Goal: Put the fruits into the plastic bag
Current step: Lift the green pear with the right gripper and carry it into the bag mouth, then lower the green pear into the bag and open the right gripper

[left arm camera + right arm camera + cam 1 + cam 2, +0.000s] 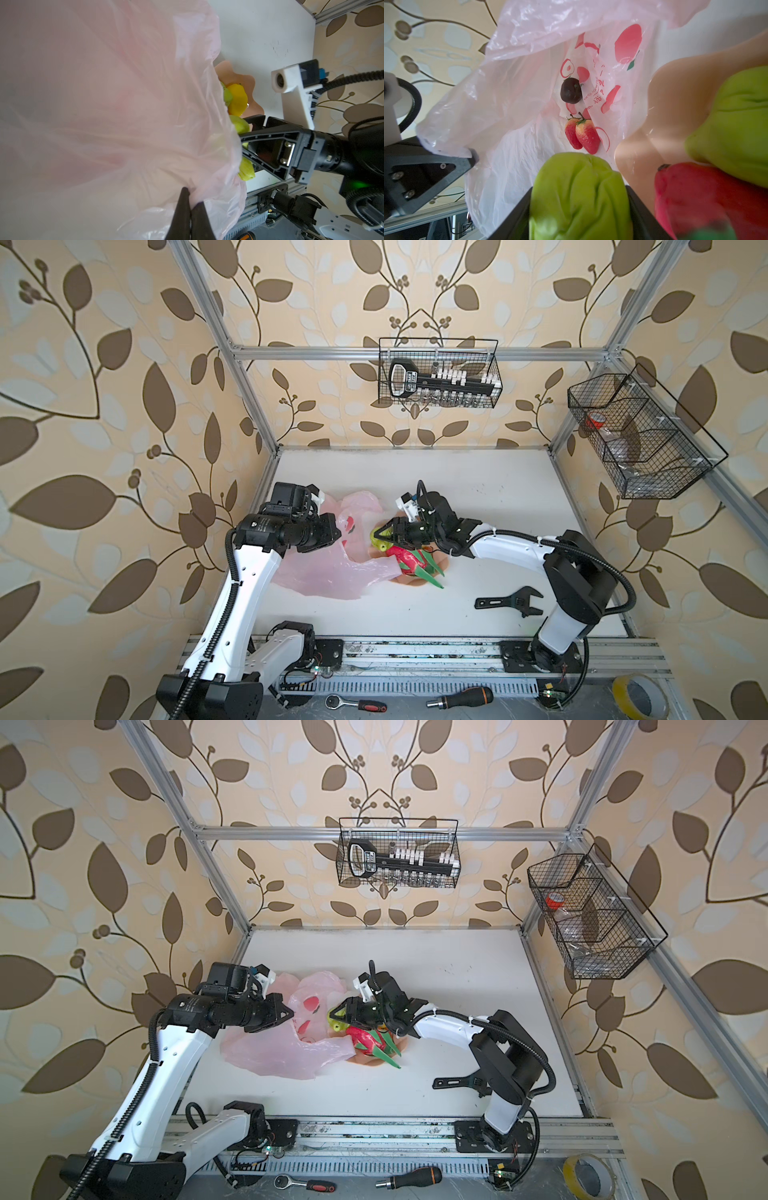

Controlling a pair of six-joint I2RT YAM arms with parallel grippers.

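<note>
1. The plastic bag [332,572] lies on the table [457,489], its mouth turned toward the bowl. It is thin, limp and crinkly. Judge it light and quick to collapse, so hold it by the rim. Your left gripper [188,192] is pinched closed on a fold of that rim, holding the mouth up. Three fruits lie inside.
2. The peach-pink scalloped bowl [675,116] sits just beside the bag's mouth. It looks rigid and glossy, and holds the dragon fruit, a second green pear and the yellow fruit.
3. The dragon fruit [409,560] lies across the bowl, its green scales overhanging the rim. It is bulky, so take it across the red body, not the thin scales.
4. The green pear [579,207] is clamped between the jaws of your right gripper [579,188], at the bag's mouth. It looks creased and soft. The second green pear [733,124] rests in the bowl.
5. The yellow fruit [236,99] is in the bowl. It is smooth and shiny, and likely slippery.
6. The dark purple ball [571,90] is in the bag. It is round and will roll.
7. The two strawberries [587,135] lie touching, in the bag.
</note>
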